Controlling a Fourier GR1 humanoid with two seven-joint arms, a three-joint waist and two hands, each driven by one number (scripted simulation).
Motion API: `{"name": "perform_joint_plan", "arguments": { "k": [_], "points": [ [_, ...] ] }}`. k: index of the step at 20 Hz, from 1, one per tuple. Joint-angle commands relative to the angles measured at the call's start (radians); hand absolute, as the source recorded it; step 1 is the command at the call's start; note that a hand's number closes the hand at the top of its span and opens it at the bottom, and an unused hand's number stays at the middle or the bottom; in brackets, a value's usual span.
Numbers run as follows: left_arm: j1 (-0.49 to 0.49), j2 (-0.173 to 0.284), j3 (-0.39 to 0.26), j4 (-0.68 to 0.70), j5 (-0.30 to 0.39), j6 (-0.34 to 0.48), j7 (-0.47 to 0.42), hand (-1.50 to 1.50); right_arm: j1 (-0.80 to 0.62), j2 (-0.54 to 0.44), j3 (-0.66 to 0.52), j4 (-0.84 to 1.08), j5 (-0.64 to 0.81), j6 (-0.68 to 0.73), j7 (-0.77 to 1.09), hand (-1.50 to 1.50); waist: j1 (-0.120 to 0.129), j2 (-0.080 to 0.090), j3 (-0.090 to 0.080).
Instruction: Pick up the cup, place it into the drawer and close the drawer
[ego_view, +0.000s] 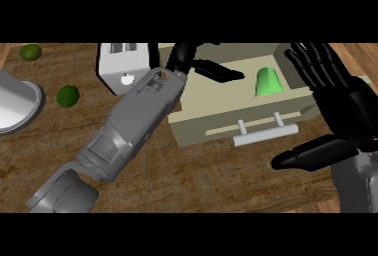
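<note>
- Head view, left edge: a round grey metal pot (16, 102) sits on the brown wooden counter (221, 175), partly cut off by the frame.
- Two dark green rounded fruits lie near it: one lime-like fruit (30, 52) at the upper left, a second green fruit (67, 95) just right of the pot's rim.
- A white boxy toaster (122, 67) with two top slots stands right of the fruits, at the back of the counter.
- The grey left forearm crosses diagonally from the lower left, passing over the toaster's right side. The left hand (198, 62) hangs over the rear left part of the beige open drawer (221, 120), its black fingers extended and relaxed, holding nothing.
- The bright green cup (269, 82) lies inside the drawer, toward its right side, apart from the left hand's fingertips.
- A white bar handle (264, 134) is on the drawer's front panel.
- The right hand (336, 105) shows at the right edge, fingers straight and pointing upward, thumb (306, 155) spread toward the lower left, holding nothing, beside the drawer's right wall.
</note>
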Motion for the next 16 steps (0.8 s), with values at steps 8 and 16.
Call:
{"name": "perform_joint_plan", "arguments": {
  "k": [8, 16],
  "points": [
    [0.001, 0.000, 0.074, -0.081, 0.203, 0.004, -0.188, -1.50, 0.004, -0.079, 0.190, -0.010, -0.130, 0.288, 0.106, 1.50, 0.023, -0.013, -0.003],
    [-0.002, 0.000, 0.069, -0.030, 0.248, 0.058, -0.231, -1.50, 0.061, -0.235, 0.242, -0.018, 0.166, 0.342, 0.101, -1.50, 0.105, -0.028, 0.000]
  ]
}}
